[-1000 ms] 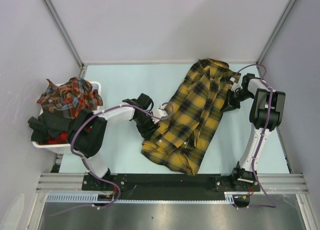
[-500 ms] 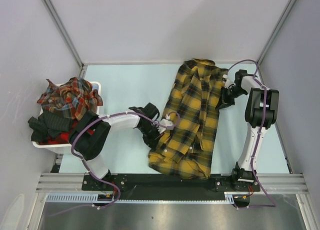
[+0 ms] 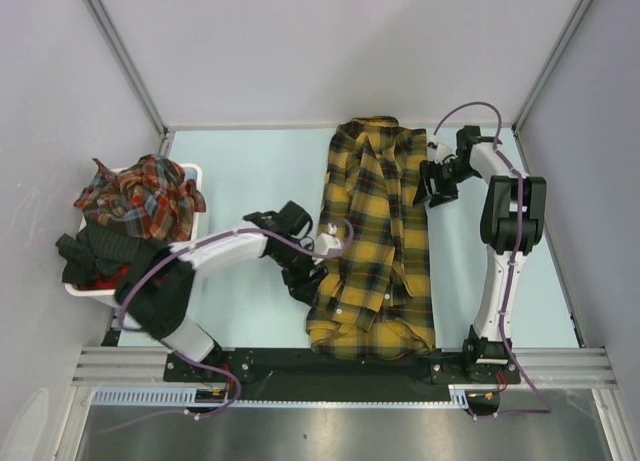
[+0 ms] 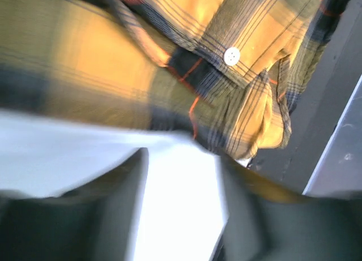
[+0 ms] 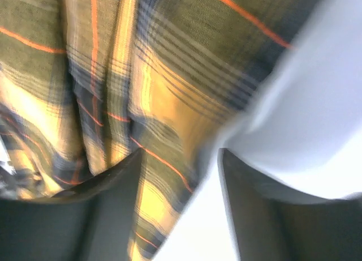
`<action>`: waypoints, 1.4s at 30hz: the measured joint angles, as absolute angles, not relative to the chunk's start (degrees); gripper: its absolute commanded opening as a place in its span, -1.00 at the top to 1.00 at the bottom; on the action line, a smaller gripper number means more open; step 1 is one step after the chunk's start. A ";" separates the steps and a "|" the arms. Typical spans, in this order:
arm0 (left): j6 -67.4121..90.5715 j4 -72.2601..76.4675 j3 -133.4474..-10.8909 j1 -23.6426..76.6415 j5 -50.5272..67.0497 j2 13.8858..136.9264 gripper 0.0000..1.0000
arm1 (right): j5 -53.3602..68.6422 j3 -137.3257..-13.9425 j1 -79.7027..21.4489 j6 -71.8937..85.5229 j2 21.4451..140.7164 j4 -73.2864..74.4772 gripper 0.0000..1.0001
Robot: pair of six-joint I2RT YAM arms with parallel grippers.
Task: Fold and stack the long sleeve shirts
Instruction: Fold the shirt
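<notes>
The mustard-yellow plaid long sleeve shirt (image 3: 375, 236) lies lengthwise on the table, collar at the far end and hem near the front rail. My left gripper (image 3: 306, 279) is low at the shirt's left edge, near the hem. In the left wrist view its jaws (image 4: 181, 159) stand open over bare table, and the shirt (image 4: 169, 57) lies just past the tips. My right gripper (image 3: 433, 184) is at the shirt's upper right edge. It is open (image 5: 178, 159), with the shirt's edge (image 5: 113, 74) lying loose between the fingers. More red-toned plaid shirts (image 3: 140, 194) are heaped in the basket.
A white basket (image 3: 196, 171) sits at the table's left edge, with dark cloth (image 3: 95, 253) hanging over its near side. Grey walls close the table in on both sides. A metal rail (image 3: 340, 366) runs along the front.
The yellow shirt has swung from a slant to lie straight and has shifted left. Both grippers held its edges a moment ago; both have opened and let go.
</notes>
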State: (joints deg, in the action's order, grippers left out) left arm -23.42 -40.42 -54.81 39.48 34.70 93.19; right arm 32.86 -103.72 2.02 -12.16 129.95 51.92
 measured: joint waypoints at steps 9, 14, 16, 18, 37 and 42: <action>-32.16 -30.70 -55.27 37.91 32.14 65.82 -0.99 | 35.20 -99.98 8.54 -25.98 107.66 50.76 -1.00; -39.79 -26.87 -56.40 39.27 35.03 69.56 -0.99 | 46.74 -94.19 6.68 -36.10 93.06 44.38 -0.75; -45.43 -27.49 -54.61 40.32 35.03 71.83 -0.99 | 49.32 -91.37 5.08 -49.93 90.94 50.00 -0.64; -50.65 -28.25 -49.47 40.88 34.94 71.09 -0.97 | 50.22 -81.71 4.03 -62.15 87.50 54.06 -0.57; -64.58 -28.12 -37.32 52.01 31.73 74.04 -0.98 | 40.77 -35.11 -3.97 -111.59 63.35 75.07 -0.61; -66.04 -24.95 -34.06 56.01 29.47 73.30 -0.98 | 40.40 -32.16 -9.91 -112.18 63.00 71.11 -0.63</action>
State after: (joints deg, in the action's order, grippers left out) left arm -66.04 -24.95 -34.06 56.01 29.47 73.30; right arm 40.40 -32.16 -9.91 -112.18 63.00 71.11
